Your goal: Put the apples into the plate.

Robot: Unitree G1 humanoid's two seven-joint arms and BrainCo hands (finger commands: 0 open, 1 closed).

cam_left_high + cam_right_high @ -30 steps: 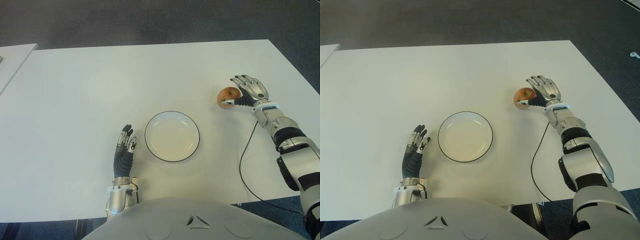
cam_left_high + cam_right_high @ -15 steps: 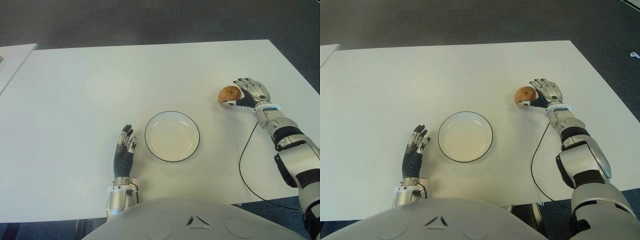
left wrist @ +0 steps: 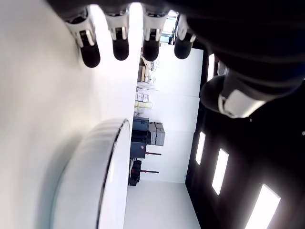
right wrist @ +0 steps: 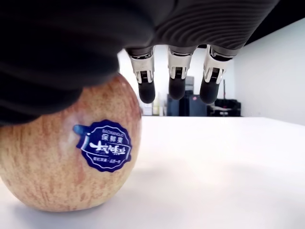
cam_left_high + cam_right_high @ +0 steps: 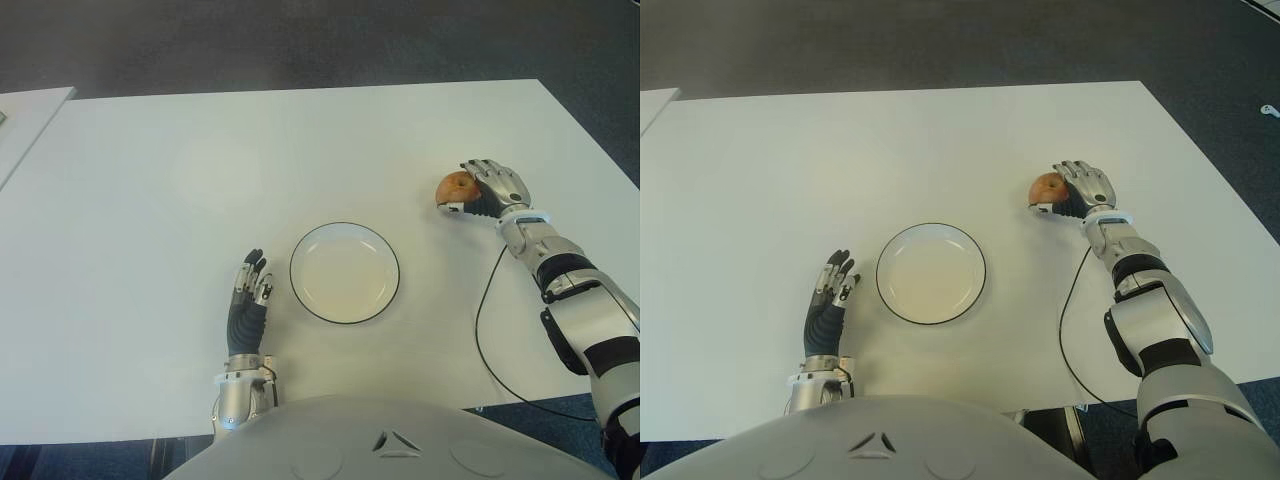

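Over on the near side, the left hand (image 5: 248,296) shows just to the left of the plate (image 5: 344,272), fingers straight and relaxed, holding nothing. The plate itself, white with a thin dark rim, has nothing in it and lies between the two hands on the white table (image 5: 200,170).

Now across to the action: the right hand (image 5: 492,187) is at the apple (image 5: 456,186), well off to the plate's right and a little farther out. The apple stands on the table against the palm side of that hand. In the wrist view the fingertips (image 4: 147,88) reach out straight beside and beyond the fruit with a gap showing, so this reads as a hand open beside it, not yet clamped.

How will it handle? Likely firm and fairly hefty for its size, with smooth, waxy skin that could slip or roll away from a loose pinch. Best bet looks like wrapping the round middle, thumb opposite the fingers.

Looks: round, reddish-orange streaked over yellow, with a blue sticker (image 4: 105,145) on its side. Only one apple is in sight.
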